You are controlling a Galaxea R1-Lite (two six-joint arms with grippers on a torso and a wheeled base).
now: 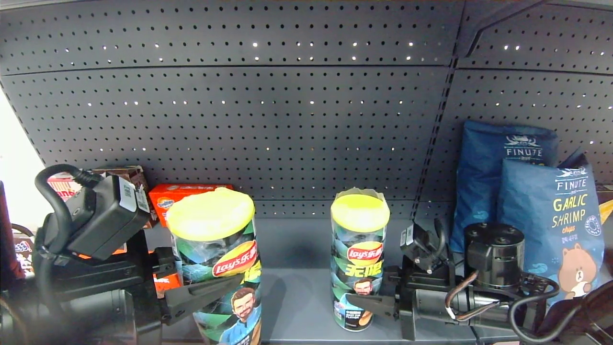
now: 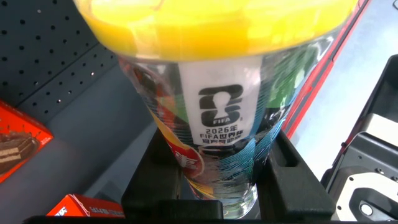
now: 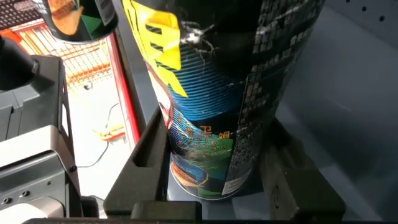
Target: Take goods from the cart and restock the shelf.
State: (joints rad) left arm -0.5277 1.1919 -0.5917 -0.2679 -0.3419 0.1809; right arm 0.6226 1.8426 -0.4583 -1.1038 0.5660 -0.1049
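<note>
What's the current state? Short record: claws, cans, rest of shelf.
left claw: shut on left can, can upright, yellow lid on
right claw: shut on right can, can upright, base low by the shelf floor
shelf back: dark pegboard
other stock: orange box behind left can; blue snack bags at far right

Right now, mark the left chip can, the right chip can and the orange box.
left chip can (image 1: 225,268), head view, on its label.
right chip can (image 1: 360,258), head view, on its label.
orange box (image 1: 179,195), head view, on its front face.
</note>
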